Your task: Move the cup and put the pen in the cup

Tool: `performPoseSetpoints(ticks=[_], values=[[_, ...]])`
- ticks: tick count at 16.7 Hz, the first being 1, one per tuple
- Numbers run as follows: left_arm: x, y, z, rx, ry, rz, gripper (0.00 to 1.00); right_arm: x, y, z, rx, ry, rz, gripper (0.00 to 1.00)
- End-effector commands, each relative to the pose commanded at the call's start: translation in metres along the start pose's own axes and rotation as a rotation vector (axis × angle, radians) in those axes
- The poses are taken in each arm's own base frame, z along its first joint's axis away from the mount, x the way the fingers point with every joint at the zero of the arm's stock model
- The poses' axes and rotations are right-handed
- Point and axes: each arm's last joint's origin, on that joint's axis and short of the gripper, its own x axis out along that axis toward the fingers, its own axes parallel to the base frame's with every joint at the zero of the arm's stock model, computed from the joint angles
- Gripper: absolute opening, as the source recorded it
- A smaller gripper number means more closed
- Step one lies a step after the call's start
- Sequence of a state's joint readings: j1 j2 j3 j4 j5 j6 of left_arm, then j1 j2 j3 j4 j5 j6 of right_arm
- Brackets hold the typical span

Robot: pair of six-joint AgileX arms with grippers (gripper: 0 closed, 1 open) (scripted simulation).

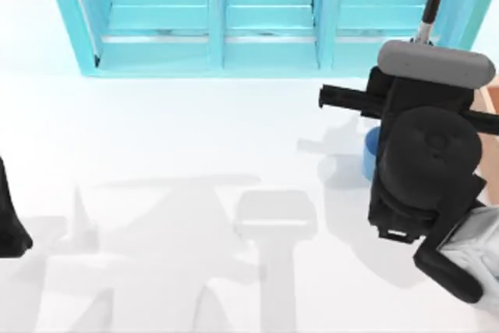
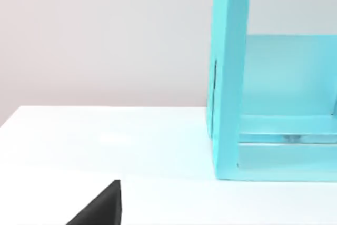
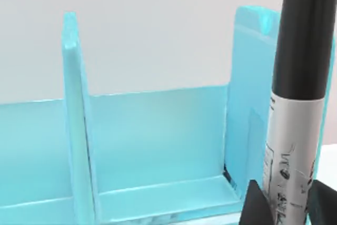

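Gripping the pen (image 3: 295, 130) upright, our right gripper (image 3: 284, 204) has its two dark fingers closed on the lower part of the grey-white barrel, black cap pointing up. From above, the pen's tip (image 1: 431, 7) pokes out beyond the arm's bulk at the table's right, in front of the turquoise rack (image 1: 265, 21) at the back.

Why hold it standing like that? We reckon it's so the pen can go straight down into the cup (image 1: 371, 152), and that cup sits almost directly beneath the arm. Just a sliver of blue peeks out at the arm's left edge, resting on the white table (image 1: 156, 138). So the pen looks close to lined up, though not yet lowered in, as far as we can judge.

Now the awkward part: the arm covers nearly all of the cup, so we can't see its rim or whether the pen's lower end is over the opening. The wrist camera cuts off the pen's bottom end too, and the printed text on the barrel is too small to read.

Our left arm (image 1: 9, 216) sits parked at the table's left edge, and whether its gripper is open or closed we cannot tell.
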State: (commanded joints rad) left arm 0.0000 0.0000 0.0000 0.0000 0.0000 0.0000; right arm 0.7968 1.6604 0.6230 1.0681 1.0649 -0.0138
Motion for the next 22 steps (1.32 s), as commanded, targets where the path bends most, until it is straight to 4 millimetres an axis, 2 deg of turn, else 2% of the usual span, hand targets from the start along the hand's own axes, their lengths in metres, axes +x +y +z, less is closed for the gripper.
performPoseSetpoints(ticks=[3, 16, 22], values=[[0.0000, 0.0000, 0.0000, 0.000, 0.000, 0.000, 1.00, 0.0000, 0.0000, 0.0000, 0.000, 0.000, 0.000, 0.00], [0.0000, 0.0000, 0.0000, 0.000, 0.000, 0.000, 1.00, 0.0000, 0.0000, 0.0000, 0.000, 0.000, 0.000, 0.98], [0.0000, 0.0000, 0.0000, 0.000, 0.000, 0.000, 1.00, 0.0000, 0.0000, 0.0000, 0.000, 0.000, 0.000, 1.00]])
